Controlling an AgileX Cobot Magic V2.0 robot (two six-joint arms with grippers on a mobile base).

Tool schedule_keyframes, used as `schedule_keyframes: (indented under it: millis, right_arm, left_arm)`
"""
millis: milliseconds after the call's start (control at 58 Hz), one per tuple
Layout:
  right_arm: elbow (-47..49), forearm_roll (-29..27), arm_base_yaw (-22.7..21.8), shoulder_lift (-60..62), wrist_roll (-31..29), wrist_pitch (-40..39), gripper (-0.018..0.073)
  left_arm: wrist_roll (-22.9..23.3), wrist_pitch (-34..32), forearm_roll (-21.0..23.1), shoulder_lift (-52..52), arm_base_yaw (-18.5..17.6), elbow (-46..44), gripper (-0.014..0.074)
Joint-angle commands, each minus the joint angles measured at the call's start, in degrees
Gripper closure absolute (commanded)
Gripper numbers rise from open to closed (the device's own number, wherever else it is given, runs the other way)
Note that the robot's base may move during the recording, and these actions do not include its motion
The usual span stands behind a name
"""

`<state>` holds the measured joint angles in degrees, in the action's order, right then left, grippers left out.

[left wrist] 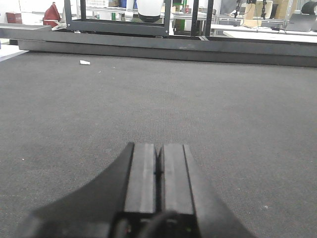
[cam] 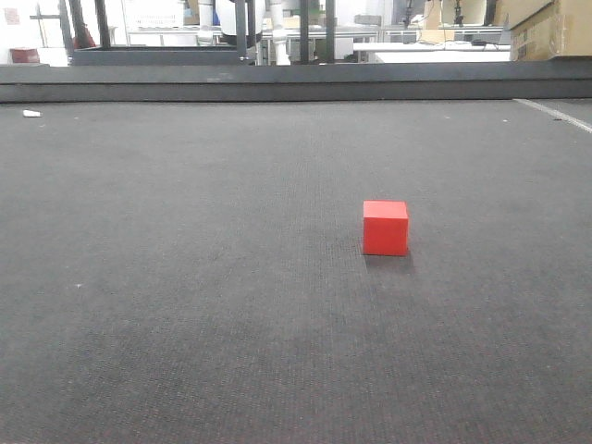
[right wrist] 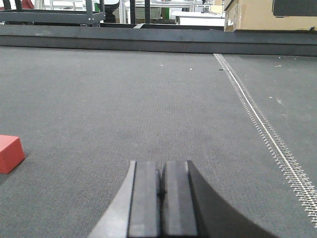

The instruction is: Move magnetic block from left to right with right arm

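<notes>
Low over the dark grey mat (right wrist: 148, 99), the right gripper (right wrist: 161, 171) has its two flat black fingers pressed together with nothing between them, pointing nearly level toward the mat's far edge. The magnetic block (cam: 385, 227) sits on the mat, a little right of the middle in the front view; the right wrist view shows it off to the gripper's left, clearly apart from it. The left gripper (left wrist: 158, 153) is likewise closed tight and empty, aimed at the far edge. A cardboard box (right wrist: 252, 15) stands beyond the far right corner.
</notes>
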<state>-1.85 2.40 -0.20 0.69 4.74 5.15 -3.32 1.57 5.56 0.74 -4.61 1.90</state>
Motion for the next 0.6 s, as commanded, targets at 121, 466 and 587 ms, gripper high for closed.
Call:
schedule_keyframes:
  millis: [121,466,587]
  right_arm:
    - [0.08,0.1,-0.42,1.13,-0.36,-4.62,0.0497]
    - [0.08,0.1,-0.42,1.13,-0.36,-4.62,0.0497]
    - [0.08,0.1,-0.42,1.13,-0.36,-4.62,0.0497]
  left_arm:
    - [0.34,-4.83,0.27,0.77,-0.39,0.46,0.0722]
    - [0.34,-4.83,0.27,0.77,-0.39,0.46,0.0722]
    - [0.34,-4.83,0.27,0.77,-0.39,0.46,0.0722]
